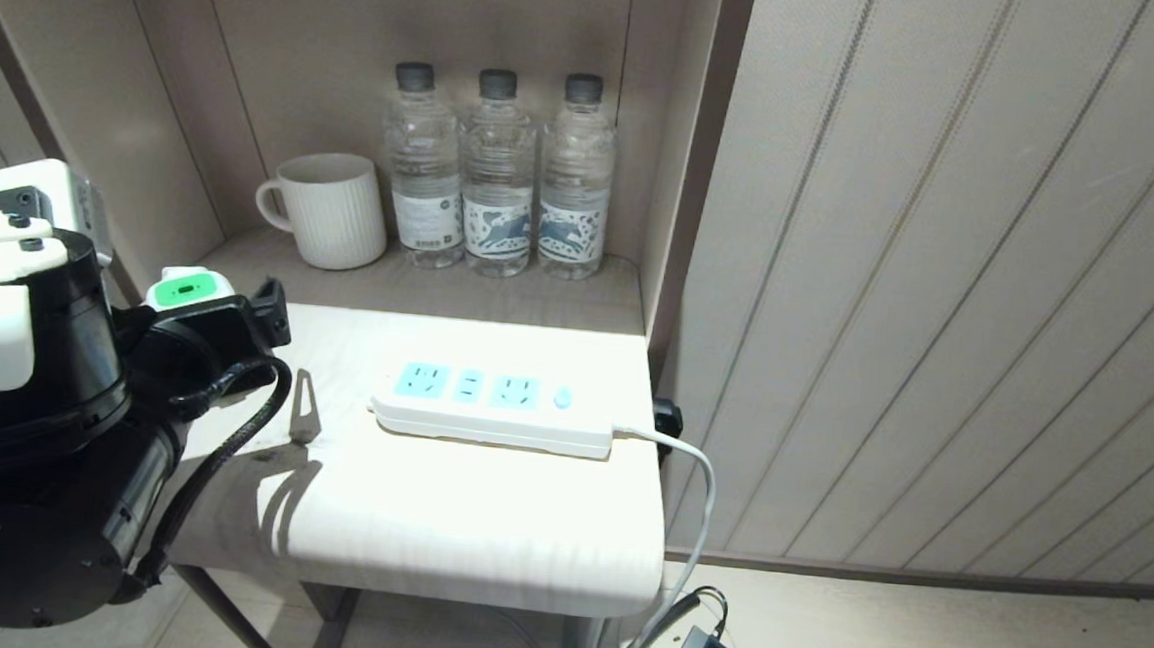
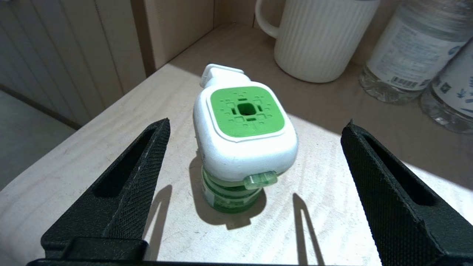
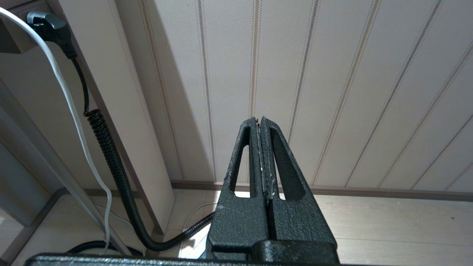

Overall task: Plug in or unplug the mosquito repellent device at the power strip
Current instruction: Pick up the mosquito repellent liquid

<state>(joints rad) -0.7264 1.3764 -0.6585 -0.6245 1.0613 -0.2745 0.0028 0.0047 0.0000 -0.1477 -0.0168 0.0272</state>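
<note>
The mosquito repellent device (image 2: 244, 144), a small green bottle under a white cap with a bright green top, stands upright on the table's left part, its cap (image 1: 186, 290) just showing past my left arm in the head view. My left gripper (image 2: 255, 127) is open, its black fingers (image 2: 127, 184) wide on either side of the device and touching nothing. The white power strip (image 1: 497, 406) with light-blue sockets lies flat at the table's middle; all its sockets are bare. My right gripper (image 3: 260, 120) hangs shut and empty, low beside the table.
A white ribbed mug (image 1: 328, 211) and three clear water bottles (image 1: 496, 174) stand in the alcove behind the table (image 1: 445, 516). The strip's white cord (image 1: 697, 492) drops over the right edge. A panelled wall (image 1: 960, 287) is to the right.
</note>
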